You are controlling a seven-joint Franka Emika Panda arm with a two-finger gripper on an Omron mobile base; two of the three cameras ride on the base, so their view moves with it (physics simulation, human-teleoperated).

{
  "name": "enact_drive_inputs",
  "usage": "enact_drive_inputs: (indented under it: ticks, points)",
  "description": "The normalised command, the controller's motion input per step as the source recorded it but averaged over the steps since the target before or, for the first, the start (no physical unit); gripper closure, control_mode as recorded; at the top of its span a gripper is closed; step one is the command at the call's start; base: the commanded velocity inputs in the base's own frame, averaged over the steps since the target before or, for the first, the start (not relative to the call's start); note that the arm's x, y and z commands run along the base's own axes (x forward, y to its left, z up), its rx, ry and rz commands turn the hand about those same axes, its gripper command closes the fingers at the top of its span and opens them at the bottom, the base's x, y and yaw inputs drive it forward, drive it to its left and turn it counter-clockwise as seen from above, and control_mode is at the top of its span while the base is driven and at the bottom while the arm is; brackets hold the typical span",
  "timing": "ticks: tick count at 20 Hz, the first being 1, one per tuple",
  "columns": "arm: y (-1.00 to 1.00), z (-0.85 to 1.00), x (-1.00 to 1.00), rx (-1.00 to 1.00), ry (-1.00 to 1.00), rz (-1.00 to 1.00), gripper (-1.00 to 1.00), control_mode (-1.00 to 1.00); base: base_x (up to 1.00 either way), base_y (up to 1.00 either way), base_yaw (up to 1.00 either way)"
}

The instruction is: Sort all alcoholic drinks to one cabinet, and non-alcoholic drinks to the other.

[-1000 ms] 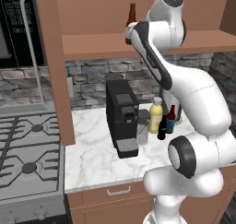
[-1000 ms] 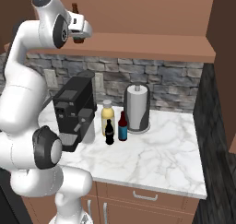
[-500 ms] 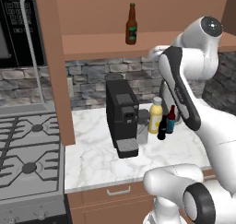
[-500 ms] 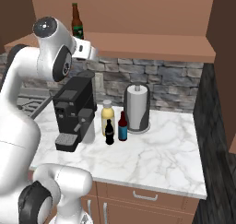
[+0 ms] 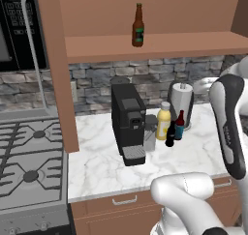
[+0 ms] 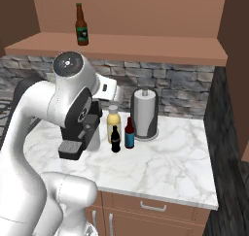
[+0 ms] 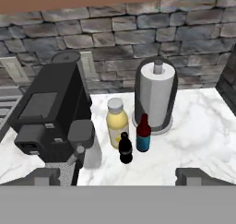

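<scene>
In the hand view the two dark fingers [image 7: 46, 176] are rising at the bottom edge, spread wide with nothing between them, and the grey band is cutting off their lower parts. Beyond them the white marble counter [image 7: 203, 126] is carrying a tight cluster of drinks. The small black contour cola bottle [image 7: 125, 148] is standing nearest, its pale label hard to make out. Just beside it the blue-bodied bottle with a dark red neck [image 7: 143, 134] is standing upright, and the fat yellow bottle with a whitish cap [image 7: 117, 122] is sitting just behind them, partly hidden. To their left the black coffee machine [image 7: 50, 114] is standing. Behind the cluster, the white paper towel roll in a dark holder [image 7: 156, 96] is standing against the stone wall. Farthest and higher, in the left base view, the brown glass bottle with a green label [image 5: 138, 25] is standing upright on the open brown wooden wall cabinet's shelf floor [image 5: 160, 44]. The cabinet's top is running out of the picture.
</scene>
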Motion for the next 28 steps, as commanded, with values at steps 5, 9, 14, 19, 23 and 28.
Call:
enact_drive_inputs:
  ticks: [5,9,14,19,23,28]
  points:
    - [-0.61,-0.68,-0.59,0.0,0.15,0.0,-1.0,-1.0,0.0,0.0,0.0]
    - [-0.26,-0.67,0.02,0.0,0.0,0.0,-1.0,-1.0,0.0,0.0,0.0]
    - [0.0,-0.38,0.22,0.0,0.08,0.01,-1.0,-1.0,0.0,0.0,0.0]
    - [0.0,-0.31,0.2,0.03,0.17,0.06,-1.0,-1.0,0.0,0.0,0.0]
    - [-0.04,-0.17,0.25,0.08,0.14,0.07,-1.0,-1.0,0.0,0.0,0.0]
    - [-0.11,-0.07,0.34,0.13,0.11,0.12,-1.0,-1.0,0.0,0.0,0.0]
